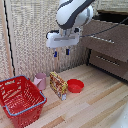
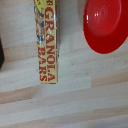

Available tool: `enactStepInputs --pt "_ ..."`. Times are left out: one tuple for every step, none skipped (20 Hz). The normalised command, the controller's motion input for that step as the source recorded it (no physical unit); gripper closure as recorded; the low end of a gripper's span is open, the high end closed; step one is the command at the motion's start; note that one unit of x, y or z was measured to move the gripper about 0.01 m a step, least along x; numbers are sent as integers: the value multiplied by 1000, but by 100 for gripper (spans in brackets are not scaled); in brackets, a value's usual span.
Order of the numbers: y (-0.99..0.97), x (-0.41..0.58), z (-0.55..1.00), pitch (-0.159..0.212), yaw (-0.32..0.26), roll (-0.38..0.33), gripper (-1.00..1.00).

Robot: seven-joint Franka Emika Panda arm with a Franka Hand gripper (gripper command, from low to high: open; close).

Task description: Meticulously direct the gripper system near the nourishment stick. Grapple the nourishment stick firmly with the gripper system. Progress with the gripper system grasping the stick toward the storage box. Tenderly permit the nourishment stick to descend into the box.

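The yellow-orange snack package (image 1: 58, 85) stands on its edge on the wooden table, between the pink cup and the red bowl. In the wrist view it (image 2: 48, 42) reads "GRANOLA BARS" in red letters. My gripper (image 1: 61, 52) hangs high above the package, with its two blue-tipped fingers apart and nothing between them. The fingers do not show in the wrist view. The red lattice basket (image 1: 20, 98) with a grey-blue rim sits at the exterior view's left, near the table's front.
A small pink cup (image 1: 40, 80) stands next to the basket. A red round bowl (image 1: 75, 85) lies at the package's other side; it also shows in the wrist view (image 2: 105, 25). A brown drawer cabinet (image 1: 107, 42) stands at the exterior view's right.
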Motion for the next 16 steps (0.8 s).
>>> enactStepInputs --pt "223 -246 -337 26 9 0 -100" --pt "337 -109 -386 0 0 -31 -100" --pt "337 -109 -386 0 0 -31 -100" --pt "334 -100 -409 0 0 -35 -100" --pt "329 -89 -423 0 0 -36 -100" --pt "326 -80 -434 0 0 -39 -100" --pt "329 -77 -437 0 0 -41 -100" --pt "323 -74 -429 2 0 -40 -100" --pt "306 -63 -411 8 0 -35 -100" --pt "266 -37 -400 14 4 -31 -100" --pt "231 -23 -423 9 11 -26 -100" --pt "191 0 -460 21 14 -10 -100" --pt "171 0 -554 28 17 0 -100" --pt "160 0 -623 31 31 -4 -100" --pt "100 11 -643 41 54 0 -100" --pt "69 31 -663 34 70 0 -100"
